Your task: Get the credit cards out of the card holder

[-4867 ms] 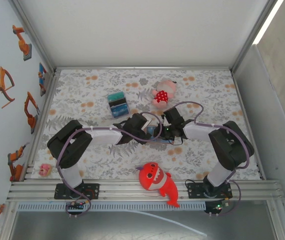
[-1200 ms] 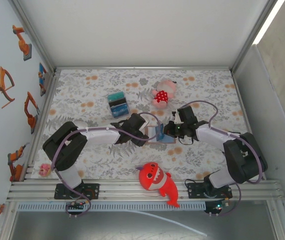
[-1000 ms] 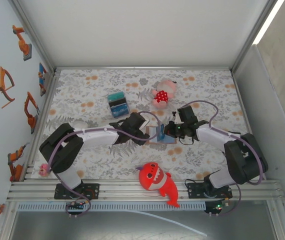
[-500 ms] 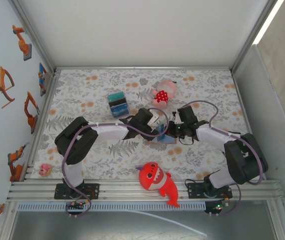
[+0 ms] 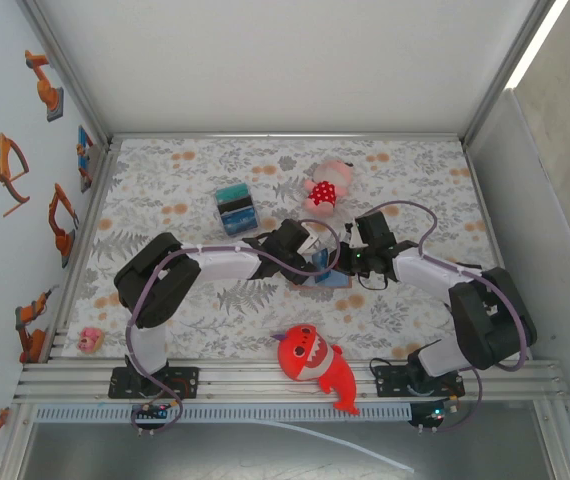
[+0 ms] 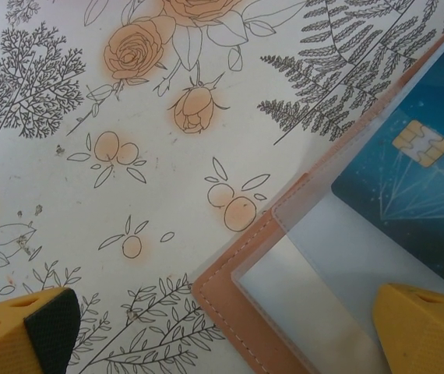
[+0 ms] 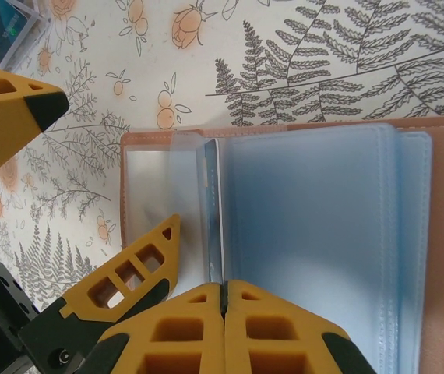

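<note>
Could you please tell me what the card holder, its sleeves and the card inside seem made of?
Holder: tan leather or imitation, matte, stitched edge. Sleeves: flexible plastic, glossy, translucent. Card: probably plastic, printed blue, with a metallic chip.

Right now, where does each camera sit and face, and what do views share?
Top external: above, behind bases, looking down at table; both arms meet at card holder.
Left wrist: on left arm, facing down at credit card; open left gripper below.
Right wrist: on right arm, facing down; right gripper shut on card holder sleeve.
All share the card holder.
</note>
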`<act>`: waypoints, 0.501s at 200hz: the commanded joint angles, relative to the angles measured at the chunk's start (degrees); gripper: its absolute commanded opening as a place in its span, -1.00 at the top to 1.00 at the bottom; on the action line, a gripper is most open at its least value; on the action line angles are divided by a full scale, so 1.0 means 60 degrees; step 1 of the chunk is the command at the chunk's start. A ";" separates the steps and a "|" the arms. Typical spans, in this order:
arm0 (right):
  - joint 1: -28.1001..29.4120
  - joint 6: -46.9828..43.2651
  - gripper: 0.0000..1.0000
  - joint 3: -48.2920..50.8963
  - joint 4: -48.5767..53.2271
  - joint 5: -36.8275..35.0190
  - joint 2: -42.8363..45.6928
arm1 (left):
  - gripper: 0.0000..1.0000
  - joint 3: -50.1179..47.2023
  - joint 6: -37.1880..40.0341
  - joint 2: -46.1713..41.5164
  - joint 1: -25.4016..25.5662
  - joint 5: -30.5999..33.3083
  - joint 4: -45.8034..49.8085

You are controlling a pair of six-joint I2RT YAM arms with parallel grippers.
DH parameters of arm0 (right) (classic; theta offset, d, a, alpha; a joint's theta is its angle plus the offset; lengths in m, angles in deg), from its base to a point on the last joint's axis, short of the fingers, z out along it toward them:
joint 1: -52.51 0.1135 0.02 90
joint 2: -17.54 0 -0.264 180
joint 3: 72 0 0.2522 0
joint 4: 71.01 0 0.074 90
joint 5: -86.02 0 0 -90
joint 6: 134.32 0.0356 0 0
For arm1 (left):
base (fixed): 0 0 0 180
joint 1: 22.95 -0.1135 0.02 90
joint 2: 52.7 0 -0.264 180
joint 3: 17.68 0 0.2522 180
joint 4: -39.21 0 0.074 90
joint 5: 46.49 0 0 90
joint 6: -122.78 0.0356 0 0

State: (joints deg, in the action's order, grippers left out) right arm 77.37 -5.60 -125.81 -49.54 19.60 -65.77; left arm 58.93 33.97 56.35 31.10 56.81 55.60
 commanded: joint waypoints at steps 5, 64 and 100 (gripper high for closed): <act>-0.0071 -0.0206 1.00 -0.0143 0.0364 -0.0275 0.0298 | -0.94 -0.0382 -0.0067 -0.0152 0.0031 0.0329 0.1133; -0.0069 -0.0075 0.89 -0.0118 0.0138 -0.0004 0.0249 | -0.94 -0.0536 -0.0254 -0.0359 0.0104 0.0324 0.1192; -0.0071 0.0577 0.64 0.0352 -0.1454 0.0923 -0.0142 | -0.94 -0.0395 -0.0314 -0.0257 0.0148 0.0248 0.1159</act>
State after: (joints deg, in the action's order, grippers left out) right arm 77.32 -4.57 -125.37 -51.55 21.15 -65.29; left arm 57.25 32.68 54.58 31.49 57.90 57.28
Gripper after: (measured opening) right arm 0.149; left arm 0.970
